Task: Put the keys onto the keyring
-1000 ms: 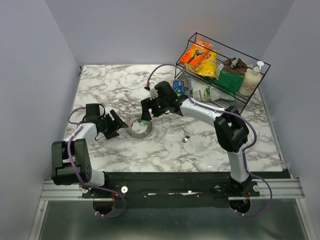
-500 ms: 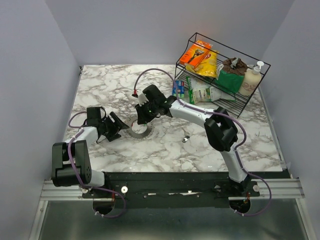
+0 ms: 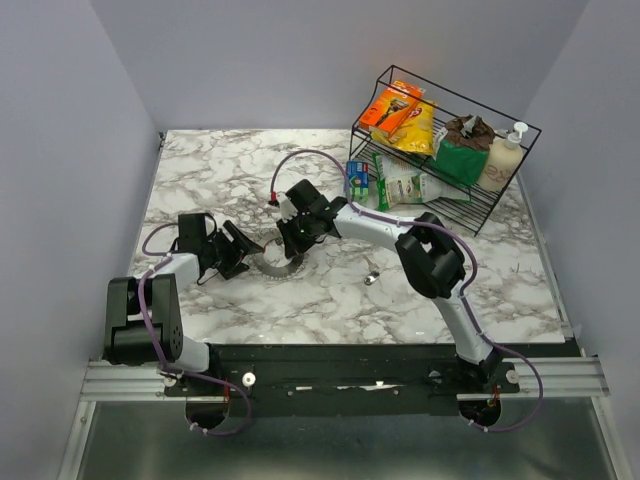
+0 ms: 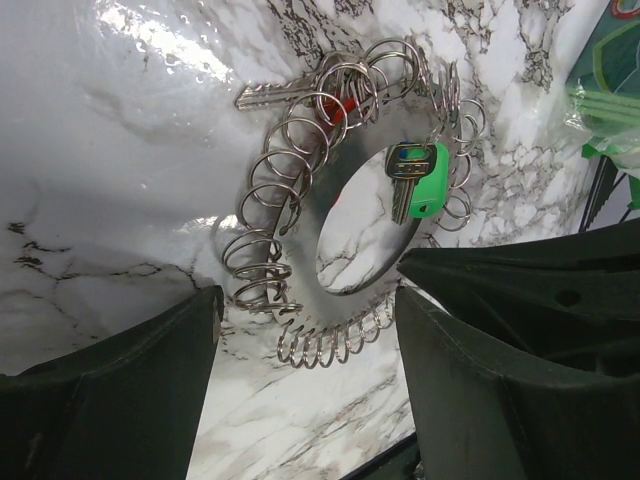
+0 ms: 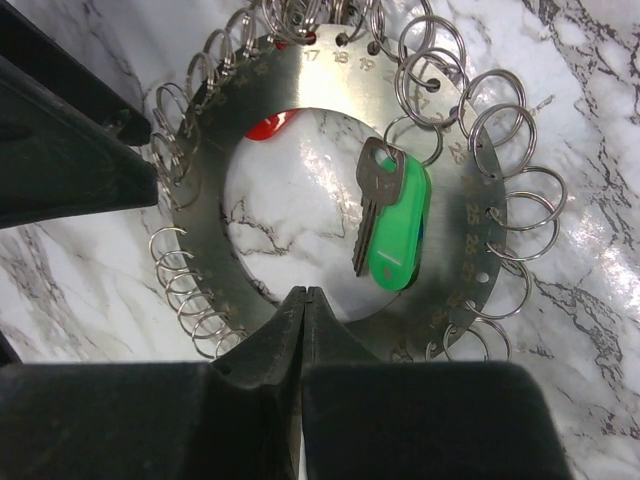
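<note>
The keyring (image 3: 272, 265) is a flat silver numbered disc (image 5: 470, 250) edged with many split rings, lying on the marble. A silver key with a green tag (image 5: 385, 225) hangs into its central hole, also seen as the green-tagged key (image 4: 410, 180). Another silver key (image 4: 275, 95) and a red tag (image 4: 340, 105) sit at the far rim. One loose key (image 3: 371, 275) lies to the right. My right gripper (image 5: 305, 292) is shut, its tips pressed together over the disc's inner edge with nothing visible between them. My left gripper (image 4: 305, 380) is open just left of the ring, its fingers straddling the rim's split rings.
A black wire rack (image 3: 440, 150) at the back right holds snack packets and a soap bottle (image 3: 503, 160). A small blue box (image 3: 357, 178) stands at its left end. Grey walls enclose the marble table on three sides.
My right gripper has gone from open to shut while moving left and down over the keyring. The left gripper crept slightly towards the ring and stayed open.
</note>
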`<state>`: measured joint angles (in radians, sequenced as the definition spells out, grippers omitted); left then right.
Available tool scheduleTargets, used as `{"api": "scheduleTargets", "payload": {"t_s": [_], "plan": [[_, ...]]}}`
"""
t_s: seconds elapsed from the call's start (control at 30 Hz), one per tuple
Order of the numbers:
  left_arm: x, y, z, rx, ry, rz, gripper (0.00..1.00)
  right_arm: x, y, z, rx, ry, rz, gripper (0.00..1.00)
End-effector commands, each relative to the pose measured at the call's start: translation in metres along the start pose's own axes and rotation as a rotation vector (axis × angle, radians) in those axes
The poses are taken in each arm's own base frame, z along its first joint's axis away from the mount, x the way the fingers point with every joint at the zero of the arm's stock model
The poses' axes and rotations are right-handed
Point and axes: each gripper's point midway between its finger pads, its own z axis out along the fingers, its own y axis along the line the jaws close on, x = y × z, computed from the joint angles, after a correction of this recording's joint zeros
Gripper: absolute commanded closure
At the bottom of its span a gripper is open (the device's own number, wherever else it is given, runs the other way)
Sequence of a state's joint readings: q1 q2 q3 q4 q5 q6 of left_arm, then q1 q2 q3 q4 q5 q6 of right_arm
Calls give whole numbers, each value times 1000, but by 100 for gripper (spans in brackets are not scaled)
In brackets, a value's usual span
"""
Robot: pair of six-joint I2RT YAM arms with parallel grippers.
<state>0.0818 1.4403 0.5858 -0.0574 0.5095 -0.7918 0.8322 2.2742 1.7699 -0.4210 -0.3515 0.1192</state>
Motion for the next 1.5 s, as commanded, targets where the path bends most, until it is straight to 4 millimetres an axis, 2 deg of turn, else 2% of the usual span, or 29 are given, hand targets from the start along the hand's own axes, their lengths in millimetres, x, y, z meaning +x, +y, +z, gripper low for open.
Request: {"api": "scheduleTargets", "payload": {"t_s": [0.0,0.3,0.53,0.73,0.93,1.2,1.4,1.47], "plan": [[15,12,7,-32,54,-25,21,17,-14,12,44,53,15,91],[16,6,13,-9,67,-18,21,40,-20,16,66,110,22,95],[13,-5,18,22,76,-17,21,71,-2,7,15,192,21,97],[9,-17,23,46,71,-2,21,81,26,-1,-64,219,36,98],[2,-30,30,69,71,0,21,68,50,-4,-136,176,54,98],[-12,-46,34,105,67,11,21,41,63,13,-209,104,109,99],[-21,-46,20,58,24,57,20,15,72,4,-222,30,110,99],[-23,-47,13,46,7,75,20,6,67,1,-184,1,100,99]]}}
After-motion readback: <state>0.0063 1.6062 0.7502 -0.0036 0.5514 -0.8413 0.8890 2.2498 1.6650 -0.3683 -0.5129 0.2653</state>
